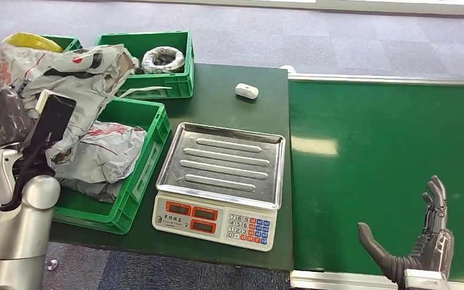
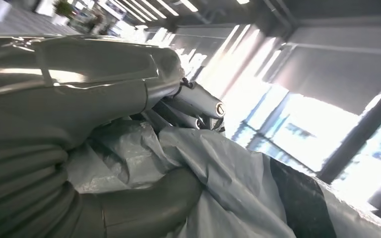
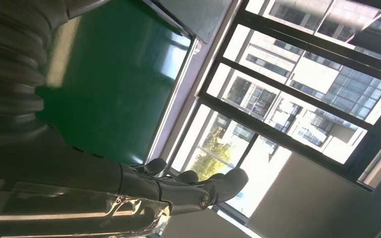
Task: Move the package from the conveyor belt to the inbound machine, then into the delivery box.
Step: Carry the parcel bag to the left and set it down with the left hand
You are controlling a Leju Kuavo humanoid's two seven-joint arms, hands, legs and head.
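The left hand (image 1: 9, 115) is raised at the left edge of the head view, above the near green crate (image 1: 134, 181). It grasps a grey plastic mailer package (image 1: 66, 72), which is crumpled and carries red and black markings. The package hangs in the air over the crate and partly covers the hand. In the left wrist view the thumb and fingers (image 2: 198, 101) of the left hand (image 2: 144, 148) close on folds of the grey film of the package (image 2: 238, 183), which bears a black stripe.

The near green crate holds another grey mailer bag (image 1: 106, 154) with red print. Behind it stands a second green crate (image 1: 175, 84) containing a wrapped roll-shaped parcel (image 1: 163, 58). A third crate at the far left holds a yellow coil (image 1: 33, 41).

All crates stand on a dark green table (image 1: 229, 109). Just beside the near crate sits the electronic weighing scale (image 1: 220, 181), with a ribbed steel pan, red displays and a keypad. A small white oval device (image 1: 246, 90) lies on the table behind the scale.

To the right of the table runs the green conveyor belt (image 1: 386, 157). The right hand (image 1: 420, 244) is held over the belt's near edge, released, fingers spread and extended, grasping nothing. The right wrist view shows the right hand (image 3: 178, 186) with straightened fingers beside the green belt surface (image 3: 114, 79).
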